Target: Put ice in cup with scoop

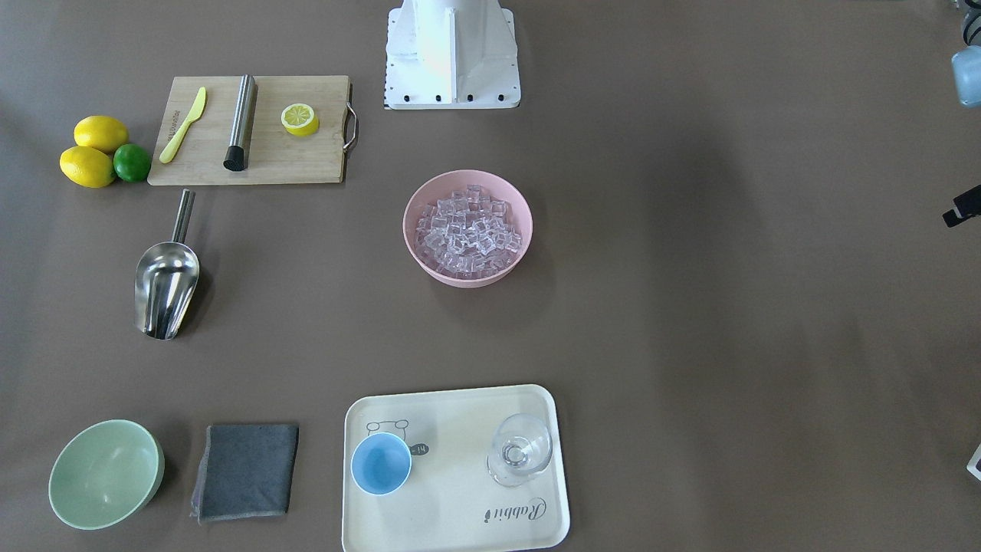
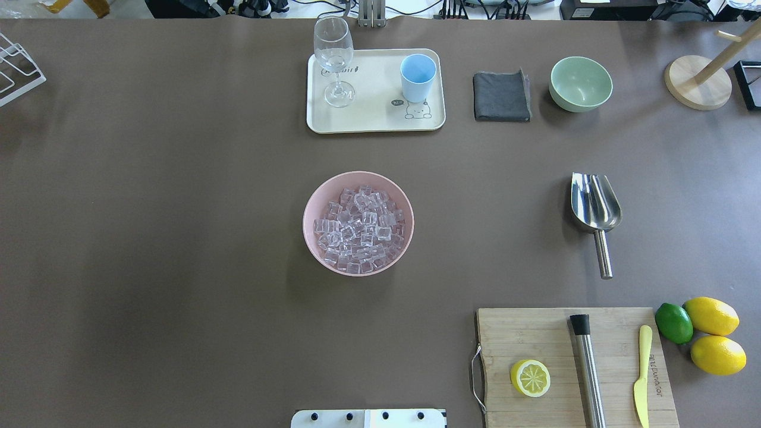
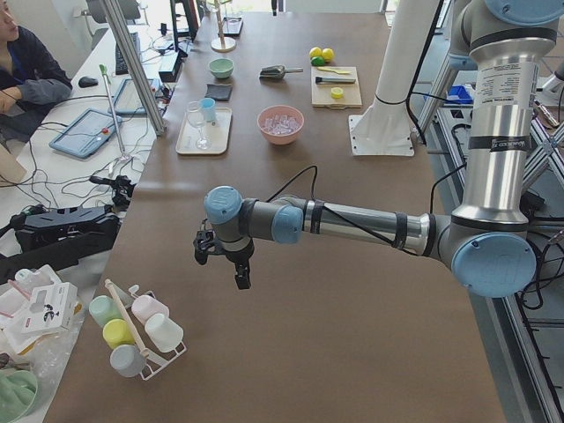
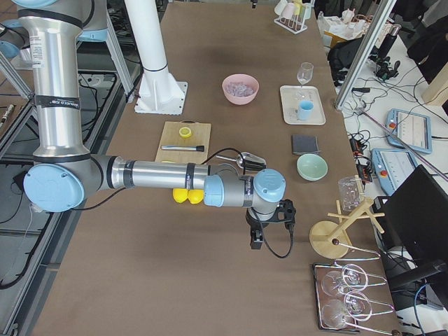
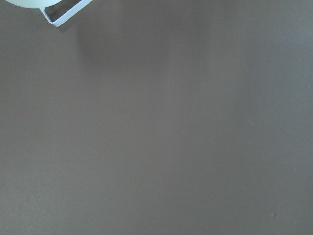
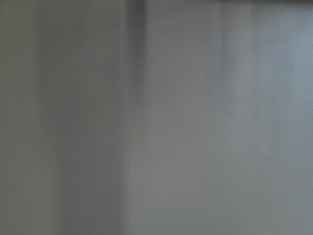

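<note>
On the robot's right half of the desk (image 2: 178, 249) the scoop (image 2: 596, 217) lies flat with its open side up. Its long axis runs almost straight from near to far. The rod handle points back toward the robot and the trough mouth faces the far edge. It touches nothing and is well apart from both arms.

The ice (image 2: 358, 229) is heaped in 1 pink bowl (image 2: 309, 214) at mid-desk. The cup (image 2: 418, 77) stands upright, mouth up, on a cream tray (image 2: 374, 122) at the far edge, with a wine glass (image 2: 334, 59) beside it on the same tray.

Legible writing: "Rabbit" in script on the tray and "hi" in a small dark bubble by a cartoon animal. A line of lettering on the cutting board (image 2: 535, 333) is too small to read.

The left tool (image 3: 225, 257) hangs above the desk's left end. The right tool (image 4: 269, 222) hangs above the right end. Both show clearly only in the side views, so I cannot tell whether either is released or clenched. The left wrist view shows bare desk and a cut-off rack corner. The right wrist view shows only a blurred grey surface. Neither shows any fingers.
</note>
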Robot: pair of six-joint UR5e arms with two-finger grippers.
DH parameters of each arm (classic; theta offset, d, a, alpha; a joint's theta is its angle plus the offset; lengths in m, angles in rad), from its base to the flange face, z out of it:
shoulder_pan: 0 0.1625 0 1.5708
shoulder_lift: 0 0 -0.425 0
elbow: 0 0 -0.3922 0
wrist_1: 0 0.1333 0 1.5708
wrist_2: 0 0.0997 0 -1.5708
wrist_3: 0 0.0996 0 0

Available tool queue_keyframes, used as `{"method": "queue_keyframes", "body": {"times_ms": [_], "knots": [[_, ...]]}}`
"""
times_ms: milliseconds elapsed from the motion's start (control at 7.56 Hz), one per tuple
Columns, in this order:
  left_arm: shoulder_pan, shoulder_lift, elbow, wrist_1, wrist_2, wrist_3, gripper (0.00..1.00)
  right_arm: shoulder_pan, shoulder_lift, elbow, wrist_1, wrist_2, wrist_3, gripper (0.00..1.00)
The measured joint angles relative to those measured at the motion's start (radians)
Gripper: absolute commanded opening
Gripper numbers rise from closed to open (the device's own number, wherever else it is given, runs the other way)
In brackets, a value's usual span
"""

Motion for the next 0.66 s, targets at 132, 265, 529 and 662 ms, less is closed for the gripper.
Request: {"method": "queue_keyframes", "body": {"times_ms": [132,265,529,662], "knots": [[0.023,-0.012,0.000,-0.001,0.000,0.003,0.98,-0.037,0.013,0.021,0.006,0.012,0.077,1.00],[0.036,-0.022,-0.003,-0.001,-0.001,0.004,0.98,-0.094,0.025,0.041,0.046,0.016,0.182,1.00],[0.052,-0.049,-0.018,0.000,-0.005,-0.002,0.98,-0.217,0.036,0.060,0.187,0.020,0.472,1.00],[0.069,-0.065,-0.031,0.000,-0.007,-0.005,0.98,-0.283,0.038,0.082,0.234,0.018,0.602,1.00]]}}
